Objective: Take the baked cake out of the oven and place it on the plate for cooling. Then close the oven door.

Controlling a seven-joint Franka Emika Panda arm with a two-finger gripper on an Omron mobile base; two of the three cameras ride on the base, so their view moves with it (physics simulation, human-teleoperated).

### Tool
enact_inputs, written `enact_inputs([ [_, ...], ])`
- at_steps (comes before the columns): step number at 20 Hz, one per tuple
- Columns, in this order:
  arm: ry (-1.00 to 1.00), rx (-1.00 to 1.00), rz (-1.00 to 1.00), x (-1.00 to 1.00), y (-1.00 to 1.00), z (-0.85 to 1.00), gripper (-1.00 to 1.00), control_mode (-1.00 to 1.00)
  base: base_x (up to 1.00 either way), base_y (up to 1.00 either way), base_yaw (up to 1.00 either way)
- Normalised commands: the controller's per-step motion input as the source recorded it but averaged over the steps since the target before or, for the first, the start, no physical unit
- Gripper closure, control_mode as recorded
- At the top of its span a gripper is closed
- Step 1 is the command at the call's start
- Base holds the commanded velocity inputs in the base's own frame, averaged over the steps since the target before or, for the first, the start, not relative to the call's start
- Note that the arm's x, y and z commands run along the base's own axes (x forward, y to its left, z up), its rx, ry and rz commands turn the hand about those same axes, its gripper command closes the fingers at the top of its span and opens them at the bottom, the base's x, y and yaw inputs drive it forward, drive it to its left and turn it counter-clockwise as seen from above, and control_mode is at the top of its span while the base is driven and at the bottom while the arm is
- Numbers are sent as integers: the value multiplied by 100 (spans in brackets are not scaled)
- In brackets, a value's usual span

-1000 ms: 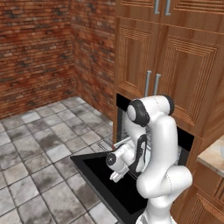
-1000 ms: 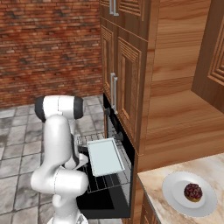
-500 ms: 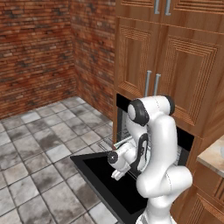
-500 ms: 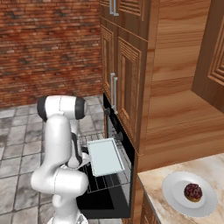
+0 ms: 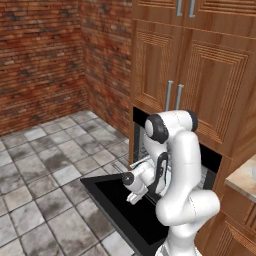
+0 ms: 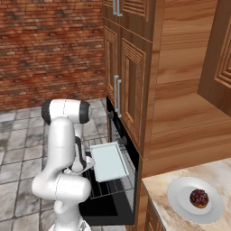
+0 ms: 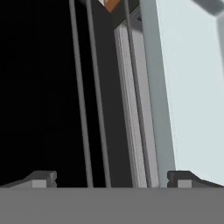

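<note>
Right base view: the cake [image 6: 199, 198] lies on the plate [image 6: 180, 203], which sits on the counter [image 6: 158, 191] at its front edge, to the right of the oven [image 6: 118, 135]. The oven door [image 6: 106, 207] hangs fully open, lowered flat. A pale tray [image 6: 108, 161] rests on the wire rack [image 6: 101, 189], pulled out over the door. In the left base view, the gripper [image 5: 134, 195] hangs low above the open door's inner face. In the hand view, the jaws are released, spread wide with nothing between them, facing the rack wires and the tray edge
</note>
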Motion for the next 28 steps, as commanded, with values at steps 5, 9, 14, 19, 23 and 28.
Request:
enact_inputs([
  [5, 0, 0, 0, 10, -1, -14, -100, -100, 0, 0, 0],
  [9, 0, 0, 0, 7, -8, -13, -100, -100, 0, 0, 0],
  [14, 0, 0, 0, 6, -14, -7, -100, -100, 0, 0, 0],
  [19, 0, 0, 0, 3, -28, -1, -100, -100, 0, 0, 0],
  [23, 0, 0, 1, 5, -31, -1, -100, -100, 0, 0, 0],
  [28, 0, 0, 0, 7, -26, -1, -100, -100, 0, 0, 0],
])
